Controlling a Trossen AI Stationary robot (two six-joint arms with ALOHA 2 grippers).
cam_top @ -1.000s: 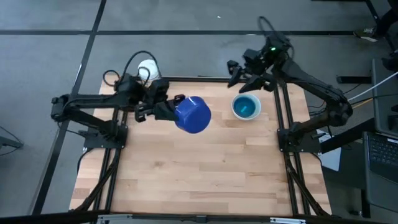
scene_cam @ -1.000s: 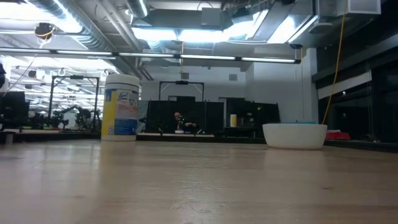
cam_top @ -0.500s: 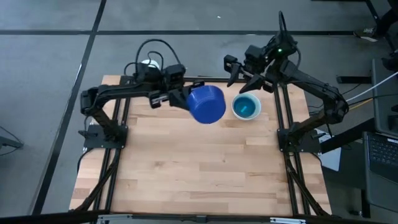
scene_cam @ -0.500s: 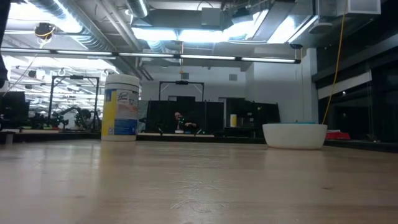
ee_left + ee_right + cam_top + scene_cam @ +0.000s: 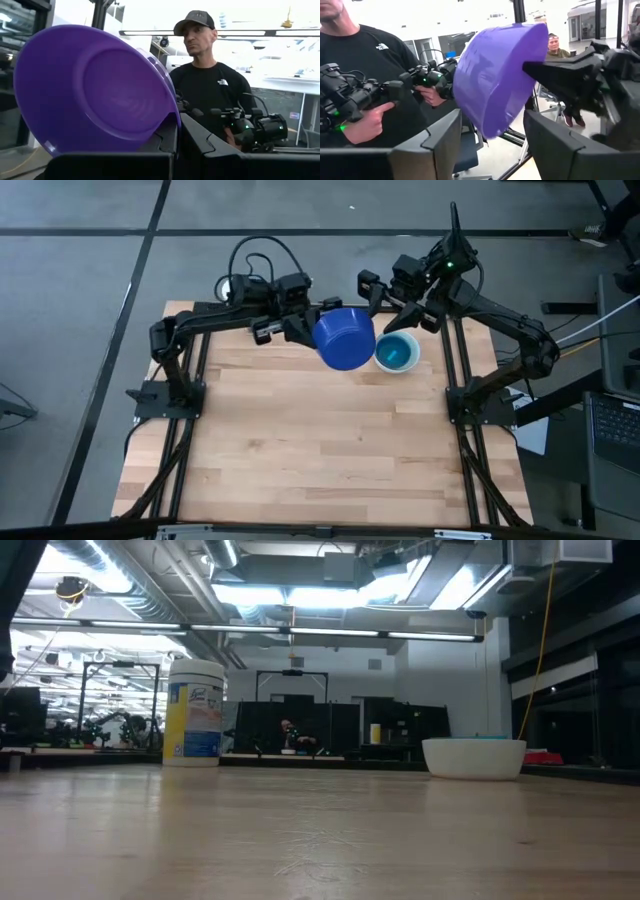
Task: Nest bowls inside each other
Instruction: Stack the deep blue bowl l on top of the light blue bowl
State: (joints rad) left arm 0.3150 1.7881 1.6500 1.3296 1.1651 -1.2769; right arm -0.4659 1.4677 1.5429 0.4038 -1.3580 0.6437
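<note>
Blue bowl carried aloft, clamped by the rim in left gripper, tilted on its side toward the stack.
Waiting at three o'clock: white bowl on table, ready for nesting; right gripper at one o'clock, jaws apart, empty.

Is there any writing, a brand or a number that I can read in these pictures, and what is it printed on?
White cylindrical container: its blue-yellow label carries print, but too small and blurred to read.
Person's black shirt: a small white chest logo, The North Face.
Dark blue bowl, held in the left pincer: no writing visible.
Stacked bowls on the table: no writing visible.
</note>
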